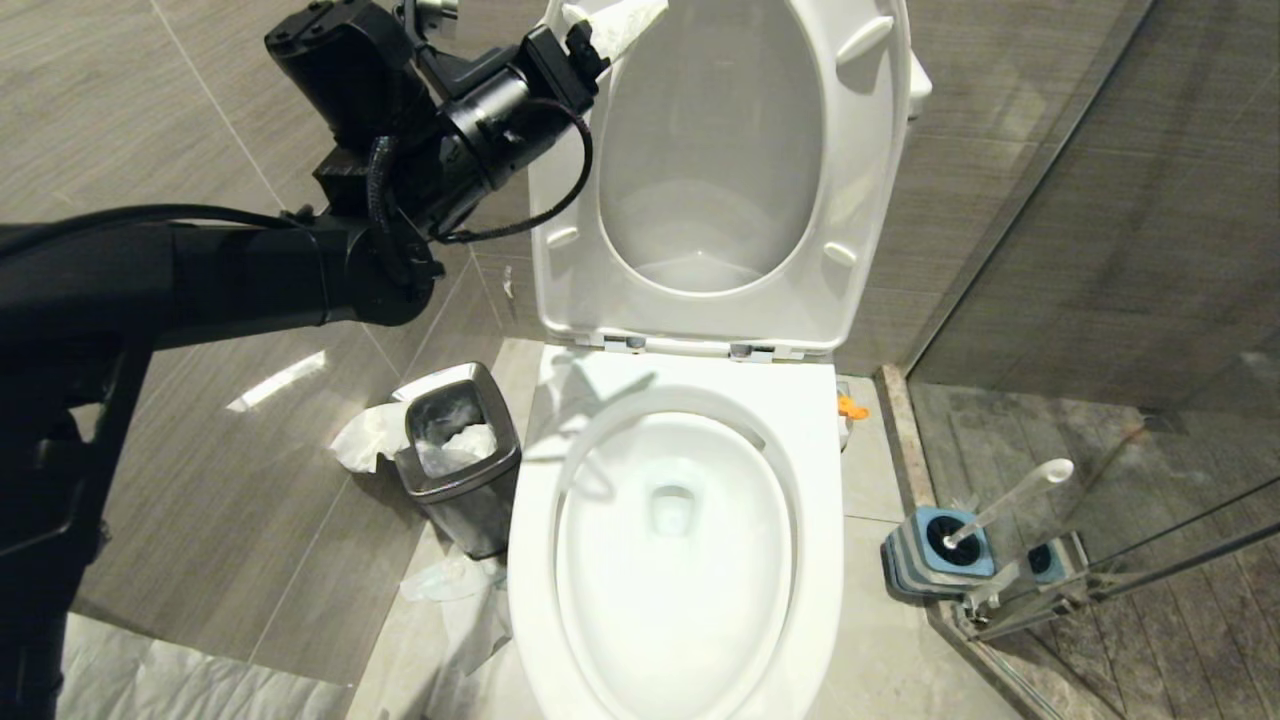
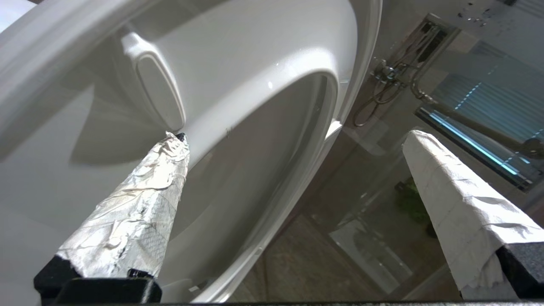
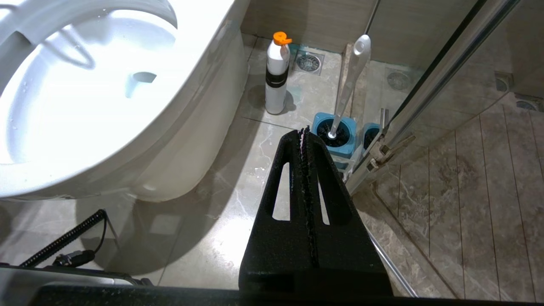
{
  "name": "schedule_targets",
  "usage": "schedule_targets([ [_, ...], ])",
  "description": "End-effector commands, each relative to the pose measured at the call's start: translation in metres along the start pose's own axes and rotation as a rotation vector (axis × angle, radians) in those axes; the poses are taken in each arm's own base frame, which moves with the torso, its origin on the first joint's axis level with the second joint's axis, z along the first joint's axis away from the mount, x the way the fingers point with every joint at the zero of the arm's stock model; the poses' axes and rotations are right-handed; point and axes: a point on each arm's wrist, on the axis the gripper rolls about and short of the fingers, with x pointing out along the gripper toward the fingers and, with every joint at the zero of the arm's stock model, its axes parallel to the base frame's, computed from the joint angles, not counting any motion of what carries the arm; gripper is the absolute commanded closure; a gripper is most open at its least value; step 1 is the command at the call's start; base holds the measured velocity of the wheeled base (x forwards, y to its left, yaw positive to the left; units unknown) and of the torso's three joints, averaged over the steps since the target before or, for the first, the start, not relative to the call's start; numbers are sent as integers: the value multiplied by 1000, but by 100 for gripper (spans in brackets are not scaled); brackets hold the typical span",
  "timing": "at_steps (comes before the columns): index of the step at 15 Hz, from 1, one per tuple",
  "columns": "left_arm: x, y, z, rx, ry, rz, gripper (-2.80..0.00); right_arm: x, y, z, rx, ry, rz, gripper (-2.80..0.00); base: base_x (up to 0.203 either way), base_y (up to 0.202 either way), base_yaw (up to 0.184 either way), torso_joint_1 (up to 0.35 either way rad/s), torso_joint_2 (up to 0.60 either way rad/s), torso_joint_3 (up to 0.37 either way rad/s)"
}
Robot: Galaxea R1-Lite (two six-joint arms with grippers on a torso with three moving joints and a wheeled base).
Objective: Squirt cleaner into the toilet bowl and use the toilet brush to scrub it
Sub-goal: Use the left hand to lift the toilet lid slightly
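The toilet bowl [image 1: 672,600] is glossy white, its seat and lid [image 1: 715,150] raised. A faint bluish tint shows round the drain hole [image 1: 672,507]; whether it is cleaner I cannot tell. My left gripper [image 1: 618,28] is up at the raised seat's top edge, open and empty [image 2: 295,138], its fingers wrapped in white paper; one fingertip [image 2: 176,142] lies by a seat bumper. The toilet brush [image 1: 1010,497] stands in its blue holder [image 3: 335,134] right of the toilet. My right gripper [image 3: 304,129] hangs shut and empty low above the floor, short of the holder.
A white bottle with an orange cap [image 3: 276,76] stands on the floor beside the toilet base. A steel waste bin [image 1: 460,455] with crumpled paper sits left of the bowl. A glass shower screen [image 1: 1100,300] closes off the right side.
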Motion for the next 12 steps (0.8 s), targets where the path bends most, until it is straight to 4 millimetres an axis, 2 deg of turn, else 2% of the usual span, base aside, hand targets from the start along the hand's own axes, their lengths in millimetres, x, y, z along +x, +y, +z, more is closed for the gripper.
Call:
schedule_targets([
  [1,2,1,-6,7,-1,7,-280,0,0,0,-1,1,0,0,0,0,0,0,0,0],
  [8,5,14,-27,45,-11,89,-280,0,0,0,-1,1,1,0,0,0,0,0,0,0],
  [12,6,16,-31,61,-10,103,-280,0,0,0,-1,1,2,0,0,0,0,0,0,0],
])
